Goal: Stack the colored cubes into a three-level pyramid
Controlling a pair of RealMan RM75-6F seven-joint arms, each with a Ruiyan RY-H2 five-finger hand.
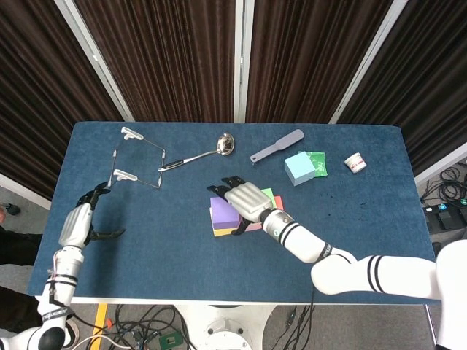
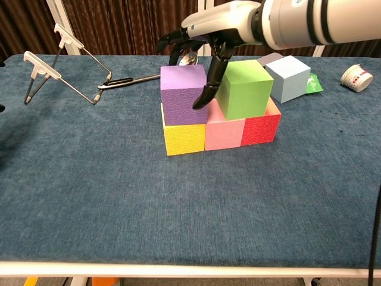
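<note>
The right hand (image 2: pixel 205 36), fingers (image 2: pixel 201 101) spread and empty, is poised directly over the purple cube (image 2: pixel 183 93), thumb lowered beside the green cube (image 2: pixel 244 88).

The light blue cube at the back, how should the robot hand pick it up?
Best from above, I think, pinching two opposite flat sides of the light blue cube. It sits alone with its top free. The green packet lies beside it, and the grey spatula is close behind, so a sideways approach looks tighter.

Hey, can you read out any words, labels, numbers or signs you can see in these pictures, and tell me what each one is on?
Small white cup at the table's far right: red markings around its side, too small and blurred to read.
Flat green packet behind the light blue cube: no print can be made out.
No other text shows.
</note>
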